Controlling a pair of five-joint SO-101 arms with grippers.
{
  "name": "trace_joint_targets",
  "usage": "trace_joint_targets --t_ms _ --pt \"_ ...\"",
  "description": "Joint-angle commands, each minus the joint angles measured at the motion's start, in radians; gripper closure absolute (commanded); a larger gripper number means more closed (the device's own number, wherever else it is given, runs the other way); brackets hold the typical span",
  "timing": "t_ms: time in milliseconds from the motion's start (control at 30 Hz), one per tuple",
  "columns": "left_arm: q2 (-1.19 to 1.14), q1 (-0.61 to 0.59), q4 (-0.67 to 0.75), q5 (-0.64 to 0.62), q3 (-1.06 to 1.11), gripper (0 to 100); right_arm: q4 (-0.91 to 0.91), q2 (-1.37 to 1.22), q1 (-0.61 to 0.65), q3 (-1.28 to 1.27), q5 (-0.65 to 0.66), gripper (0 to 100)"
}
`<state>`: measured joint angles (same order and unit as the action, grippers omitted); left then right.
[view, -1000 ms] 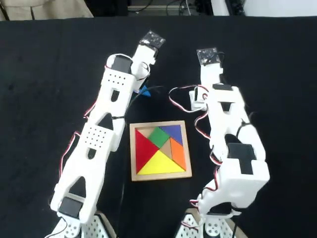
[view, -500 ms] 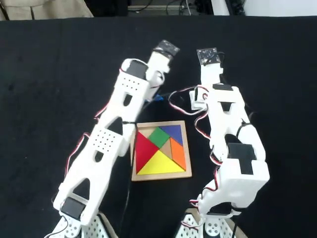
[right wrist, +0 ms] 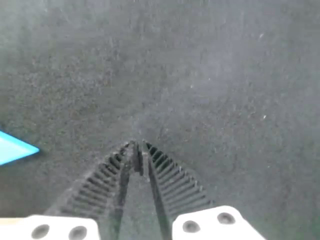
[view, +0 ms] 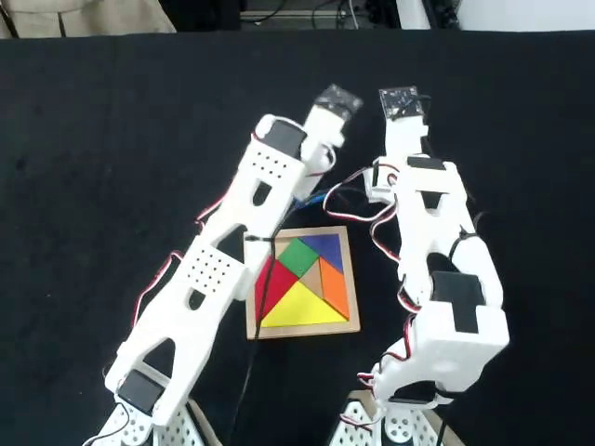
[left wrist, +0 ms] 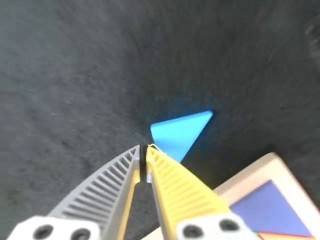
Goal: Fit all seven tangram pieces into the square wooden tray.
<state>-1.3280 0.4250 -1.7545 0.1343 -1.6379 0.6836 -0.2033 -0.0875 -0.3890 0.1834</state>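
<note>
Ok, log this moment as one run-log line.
left tool: shut, tips at blue triangle | blue triangle: on cloth, outside tray | right tool: shut, over cloth

Clearance: tight at the tray [view: 302,330], open elsewhere.
Left arm [view: 244,218] overhangs its left rim; right arm [view: 437,246] stands just beside the right rim. Blue triangle [left wrist: 180,132] lies past the far rim. Black cloth [view: 93,139] outside both arms is free.

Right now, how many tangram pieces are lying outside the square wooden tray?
1: a light blue triangular piece on the black cloth, just off a corner of the square wooden tray, at the tip of the left gripper. The arms may hide others.
</note>
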Motion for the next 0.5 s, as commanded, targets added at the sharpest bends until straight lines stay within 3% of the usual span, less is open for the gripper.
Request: trace_joint_targets --t_ms 0,200,467 --pt "0.204 -0.048 -0.009 -0.034 -0.024 97 -0.011 0.093 -0.044 0.013 -0.017 98.7" --pt "0.382 -0.165 -0.011 -0.063 -0.024 97 0.014 0.237 -0.109 0.005 -0.124 98.7" --pt "0.855 -0.252 -0.012 -0.144 0.087 97 0.408 0.278 0.029 0.269 -0.121 98.7"
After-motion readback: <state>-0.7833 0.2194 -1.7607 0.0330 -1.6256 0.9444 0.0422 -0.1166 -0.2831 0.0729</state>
